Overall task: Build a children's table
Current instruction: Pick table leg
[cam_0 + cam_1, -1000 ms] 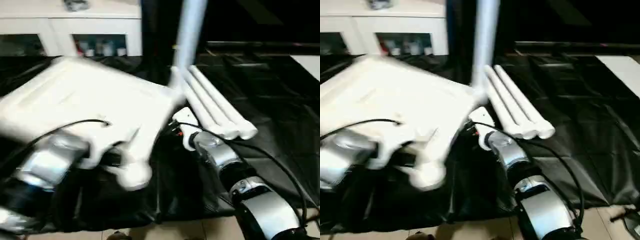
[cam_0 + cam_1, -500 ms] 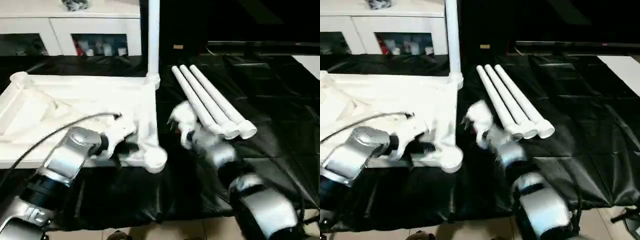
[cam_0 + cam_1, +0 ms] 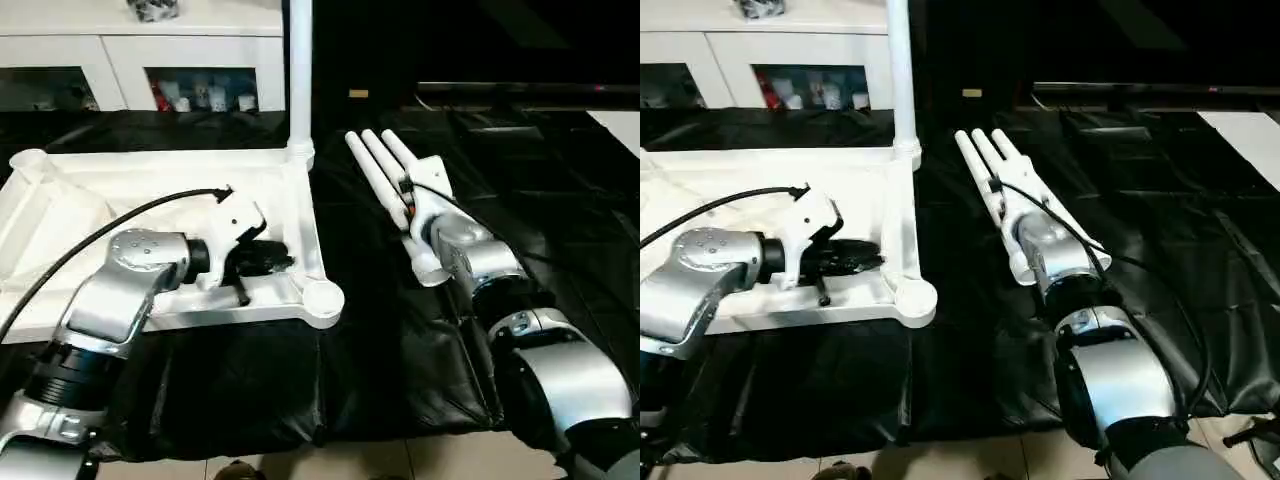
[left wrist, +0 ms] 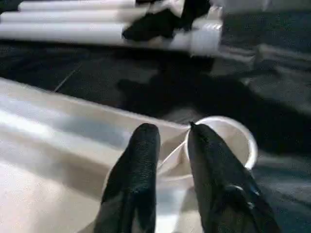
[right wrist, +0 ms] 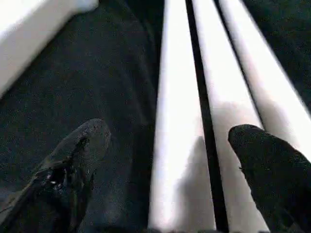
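Observation:
The children's table top lies upside down on the black sheet, ribbed side up. One leg stands upright in its far right corner socket. The near right socket holds nothing. My left gripper hovers over the underside beside that socket; its fingers stand a narrow gap apart with a thin white rib showing in the gap. Three loose legs lie side by side to the right. My right gripper is wide open just above them, its fingers spanning two legs.
A white glass-doored cabinet stands along the back. The black sheet ends at bare floor near me. A black cable arcs over my left forearm. A pale surface shows at the far right.
The table top, lifted and tilted in my left gripper a second ago, now lies flat. The left fingers have parted slightly. My right arm swung from the table's corner onto the loose legs.

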